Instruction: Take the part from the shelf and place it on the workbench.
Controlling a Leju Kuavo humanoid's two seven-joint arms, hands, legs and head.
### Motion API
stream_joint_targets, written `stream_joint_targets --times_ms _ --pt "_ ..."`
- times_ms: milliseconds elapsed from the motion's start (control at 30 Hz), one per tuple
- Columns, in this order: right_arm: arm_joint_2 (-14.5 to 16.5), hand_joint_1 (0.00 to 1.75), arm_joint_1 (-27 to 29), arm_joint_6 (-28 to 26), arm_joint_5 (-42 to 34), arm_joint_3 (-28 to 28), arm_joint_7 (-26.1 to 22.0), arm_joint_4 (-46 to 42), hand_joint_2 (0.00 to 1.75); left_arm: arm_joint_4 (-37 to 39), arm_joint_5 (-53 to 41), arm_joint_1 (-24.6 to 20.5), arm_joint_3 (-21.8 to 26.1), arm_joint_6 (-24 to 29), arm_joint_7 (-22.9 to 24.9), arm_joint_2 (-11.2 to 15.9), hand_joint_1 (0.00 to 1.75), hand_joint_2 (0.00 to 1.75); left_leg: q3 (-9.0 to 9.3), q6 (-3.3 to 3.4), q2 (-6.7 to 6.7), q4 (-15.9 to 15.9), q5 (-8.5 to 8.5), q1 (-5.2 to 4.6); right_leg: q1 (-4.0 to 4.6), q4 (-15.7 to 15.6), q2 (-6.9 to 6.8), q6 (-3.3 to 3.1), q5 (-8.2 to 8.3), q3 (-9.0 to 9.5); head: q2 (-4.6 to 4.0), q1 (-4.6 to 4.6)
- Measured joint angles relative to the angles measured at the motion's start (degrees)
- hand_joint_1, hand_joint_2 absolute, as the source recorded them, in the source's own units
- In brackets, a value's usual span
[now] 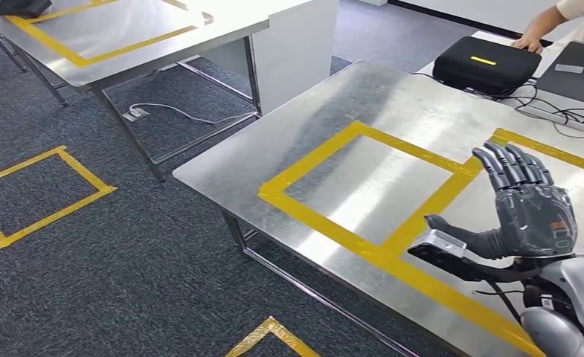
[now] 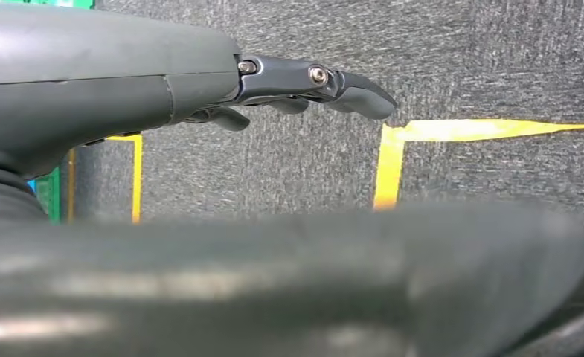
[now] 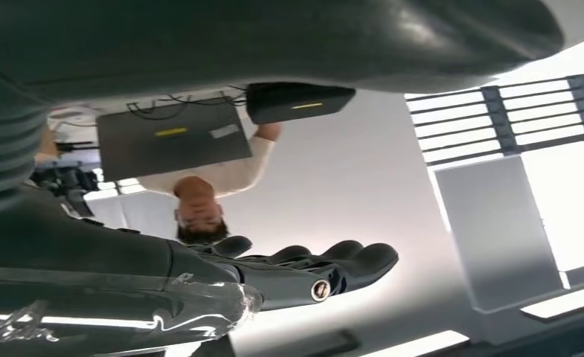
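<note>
My right hand point(image 1: 530, 208) is raised over the right part of the steel workbench point(image 1: 363, 97), back toward me, fingers straight and spread, thumb out to the side. Nothing sits between thumb and fingers. In the right wrist view its dark fingers point(image 3: 326, 268) reach out straight, and a glossy clear film point(image 3: 125, 312) lies alongside them; I cannot tell what it is. My left hand point(image 2: 303, 85) hangs over the grey carpet with fingers stretched and nothing in it. I see no part on the workbench.
Yellow tape marks rectangles point(image 1: 363, 186) on the workbench. At its far right stand a black case point(image 1: 486, 63) and a dark laptop-like box point(image 1: 579, 71) with cables; a person's hand point(image 1: 530, 41) rests on the case. A second taped table point(image 1: 125, 37) stands at the back left.
</note>
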Motion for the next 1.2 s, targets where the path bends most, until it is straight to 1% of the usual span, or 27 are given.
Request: stream_joint_targets --times_ms 67,133,167,200,267,300,333,433,567,667,800,900,933,1000,1033,1067,1100,1133,1167,1200 --pt "-0.26 0.00 -0.81 -0.35 1.87 2.68 0.03 -0.15 0.00 0.00 -0.01 -0.05 0.00 0.03 0.10 0.05 0.00 1.75 0.11 0.16 0.01 -0.34 0.15 -0.05 -0.05 -0.53 0.01 0.19 0.23 0.19 0.00 -0.03" --pt "-0.58 0.00 -1.66 -0.79 3.08 5.17 0.05 -0.20 0.00 0.00 -0.01 -0.17 0.00 0.08 0.29 0.09 0.00 1.75 0.71 0.41 0.01 -1.73 0.83 -0.05 -0.05 -2.19 0.02 0.48 0.98 0.93 0.00 -0.03" --pt "-0.74 0.00 -2.13 -1.07 3.47 6.32 0.05 -0.20 0.00 0.00 0.00 -0.22 0.00 0.11 0.36 0.11 0.00 1.75 1.13 0.26 -0.01 -2.75 1.38 0.02 0.04 -3.16 0.01 0.20 1.48 1.38 0.00 0.00" --pt "-0.90 0.00 -2.66 -1.42 3.86 7.48 0.05 -0.20 0.00 0.00 0.01 -0.28 0.00 0.15 0.42 0.12 0.00 1.75 1.49 0.13 -0.03 -3.71 1.91 0.10 0.15 -4.03 -0.02 -0.30 1.90 1.76 0.00 0.02" --pt "-1.18 0.00 -3.62 -2.08 4.48 9.51 0.04 -0.27 0.00 0.00 0.02 -0.35 0.00 0.20 0.47 0.14 0.00 1.75 2.15 -0.12 -0.07 -5.32 2.72 0.27 0.37 -5.64 -0.07 -0.95 2.63 2.48 0.00 0.04" --pt "-1.35 0.00 -4.07 -2.40 4.79 10.46 0.03 -0.34 0.00 0.00 0.02 -0.37 0.00 0.22 0.51 0.16 0.00 1.75 2.61 0.00 -0.06 -6.17 3.06 0.31 0.41 -6.70 -0.09 -0.87 3.02 3.03 0.00 0.04" --pt "-1.52 0.00 -4.51 -2.67 5.11 11.37 0.00 -0.43 0.44 0.01 0.02 -0.38 0.00 0.24 0.54 0.17 0.00 1.75 3.26 0.06 -0.06 -7.28 3.50 0.34 0.44 -8.03 -0.09 -0.59 3.57 3.79 0.00 0.05" --pt "-1.91 0.00 -6.00 -3.29 6.08 14.30 -0.12 -0.63 1.75 0.02 0.02 -0.53 0.00 0.28 0.62 0.24 0.00 1.75 6.00 0.15 -0.05 -11.88 5.40 0.39 0.49 -13.07 -0.09 -0.43 5.67 6.69 0.00 0.04" --pt "-2.01 0.00 -7.57 -3.64 6.54 17.45 -0.15 -0.68 1.75 0.02 -0.12 -0.59 -0.02 0.38 0.82 0.29 0.00 1.75 10.06 0.19 -0.05 -18.81 8.31 0.39 0.49 -20.41 -0.08 -0.28 8.76 10.92 0.00 0.03" --pt "-2.01 0.00 -8.27 -3.71 6.56 19.10 -0.15 -0.68 1.75 0.01 -0.25 -0.57 -0.04 0.51 0.86 0.29 0.00 1.75 13.40 0.17 -0.05 -24.69 10.82 0.40 0.49 -26.55 -0.09 -0.24 11.36 14.39 0.00 0.02" --pt "-2.01 0.00 -8.72 -3.72 6.56 20.39 -0.15 -0.68 1.75 0.00 -0.32 -0.55 -0.04 0.55 0.86 0.29 0.00 1.75 18.18 0.09 -0.05 -33.11 14.41 0.40 0.50 -35.49 -0.08 -0.30 15.22 19.39 0.00 0.02" --pt "-2.01 0.00 -8.92 -3.78 6.57 20.92 -0.15 -0.68 1.75 0.00 -0.45 -0.55 -0.07 0.57 0.86 0.29 0.00 1.75 21.18 0.01 -0.05 -38.35 16.63 0.42 0.52 -41.30 -0.08 -0.33 17.66 22.68 0.00 0.02" --pt "-2.01 0.00 -9.03 -3.82 6.57 21.09 -0.15 -0.68 1.75 0.00 -0.50 -0.55 -0.08 0.58 0.86 0.29 0.00 1.75 21.98 -0.03 -0.05 -39.72 17.21 0.44 0.54 -42.88 -0.08 -0.34 18.33 23.59 0.00 0.02" --pt "-2.01 0.00 -9.31 -3.89 6.57 21.44 -0.15 -0.68 1.75 0.01 -0.54 -0.55 -0.09 0.62 0.87 0.29 0.00 1.75 23.13 -0.07 -0.05 -41.72 18.04 0.47 0.57 -44.97 -0.08 -0.36 19.29 24.86 0.00 0.02" --pt "-2.01 0.00 -9.46 -3.92 6.56 21.61 -0.14 -0.67 1.75 0.01 -0.54 -0.55 -0.09 0.63 0.88 0.29 0.00 1.75 23.45 -0.10 -0.05 -42.24 18.27 0.47 0.58 -45.43 -0.08 -0.38 19.54 25.17 0.00 0.02" --pt "-2.01 0.00 -9.64 -3.97 6.52 21.78 -0.11 -0.64 1.75 0.01 -0.52 -0.54 -0.09 0.63 0.89 0.30 0.00 1.75 23.57 -0.04 -0.06 -42.51 18.34 0.39 0.52 -45.23 -0.08 -0.31 19.60 25.15 0.00 0.04" --pt "-2.01 0.00 -9.86 -4.07 6.44 21.92 -0.05 -0.61 1.31 0.01 -0.51 -0.53 -0.09 0.64 0.89 0.33 0.00 1.75 23.14 0.14 -0.07 -41.79 18.01 0.25 0.37 -44.17 -0.11 -0.06 19.24 24.55 0.00 0.08" --pt "-2.02 0.00 -10.09 -4.18 6.27 22.04 0.08 -0.57 0.87 0.00 -0.49 -0.54 -0.09 0.64 0.89 0.35 0.00 1.75 22.20 0.42 -0.08 -40.17 17.30 0.09 0.18 -42.29 -0.12 0.23 18.43 23.44 0.00 -0.01" --pt "-2.03 0.00 -10.26 -4.28 5.95 22.13 0.37 -0.55 0.44 0.00 -0.45 -0.54 -0.09 0.65 0.88 0.34 0.00 1.75 21.06 0.73 -0.07 -38.09 16.45 0.04 0.08 -39.59 -0.12 0.54 17.15 21.81 0.00 -0.16" --pt "-2.05 0.00 -10.37 -4.33 5.47 22.18 0.78 -0.52 0.00 0.00 -0.36 -0.54 -0.09 0.66 0.87 0.34 0.00 1.31 19.83 0.68 -0.06 -35.68 15.36 -0.02 0.01 -36.36 -0.13 0.55 15.65 20.01 0.00 -0.12"
